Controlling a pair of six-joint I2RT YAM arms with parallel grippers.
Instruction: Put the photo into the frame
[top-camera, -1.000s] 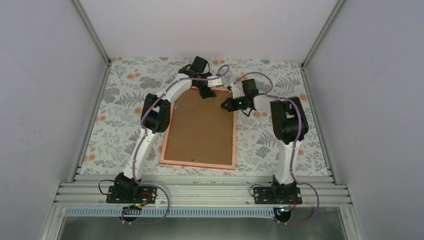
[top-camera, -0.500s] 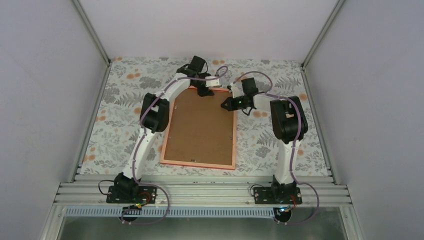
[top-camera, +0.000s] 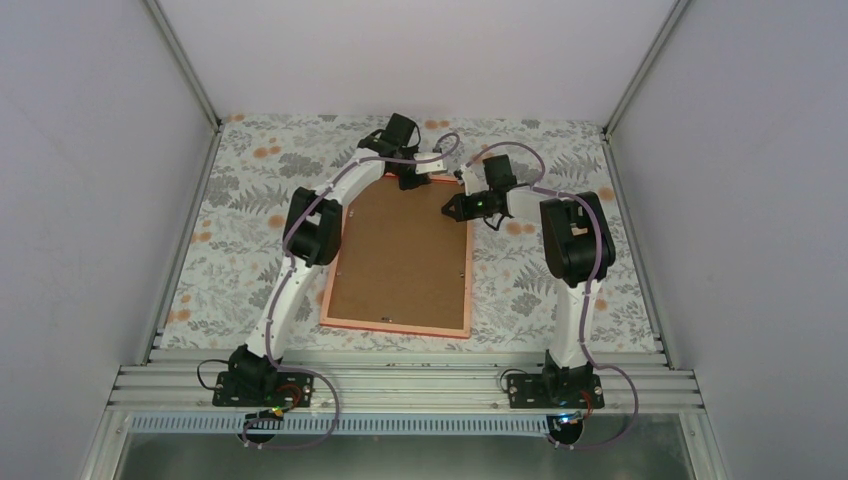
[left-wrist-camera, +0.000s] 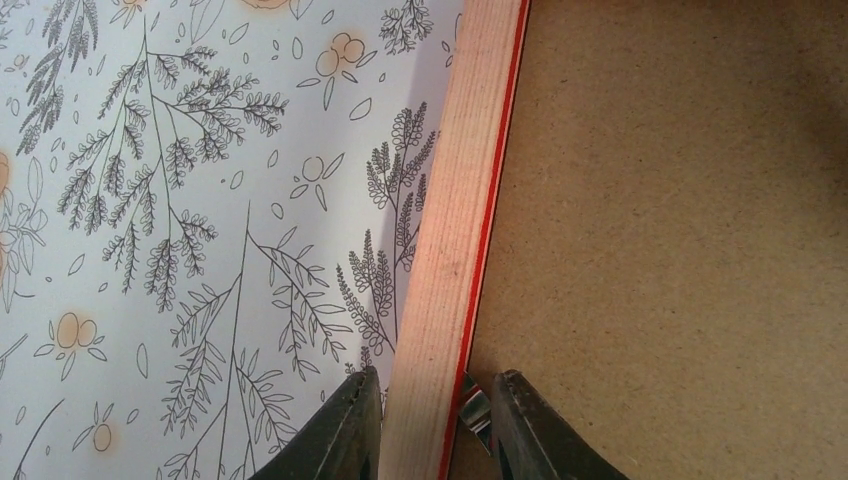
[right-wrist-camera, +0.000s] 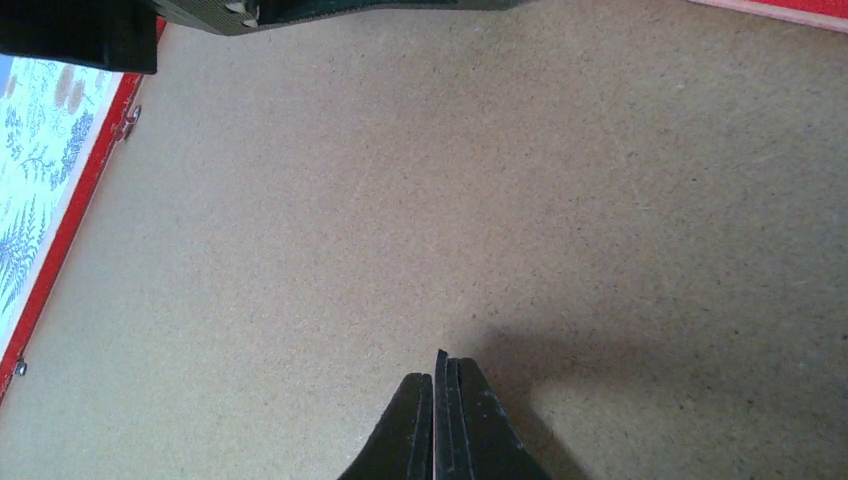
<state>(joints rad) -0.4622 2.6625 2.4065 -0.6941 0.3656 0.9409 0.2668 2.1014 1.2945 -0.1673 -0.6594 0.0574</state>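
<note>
The frame (top-camera: 395, 327) lies face down on the table, its pale back rail and red inner edge (left-wrist-camera: 455, 200) showing. A brown backing board (top-camera: 405, 250) fills it. The photo is hidden. My left gripper (top-camera: 410, 181) is at the frame's far edge. Its jaws (left-wrist-camera: 437, 385) straddle the rail: one finger against the outer side, the other against a small metal tab (left-wrist-camera: 476, 410) by the board (left-wrist-camera: 680, 250). My right gripper (top-camera: 447, 211) is shut with nothing in it, its tips (right-wrist-camera: 437, 365) over the board (right-wrist-camera: 400, 200) near the far right corner.
A floral tablecloth (top-camera: 240, 200) covers the table around the frame. Grey walls close in the left, right and far sides. An aluminium rail (top-camera: 400, 385) carries both arm bases at the near edge. Part of the left arm (right-wrist-camera: 300, 10) shows at the top of the right wrist view.
My left gripper's jaws have come together around the frame's far rail. The right arm and the frame have stayed where they were.
</note>
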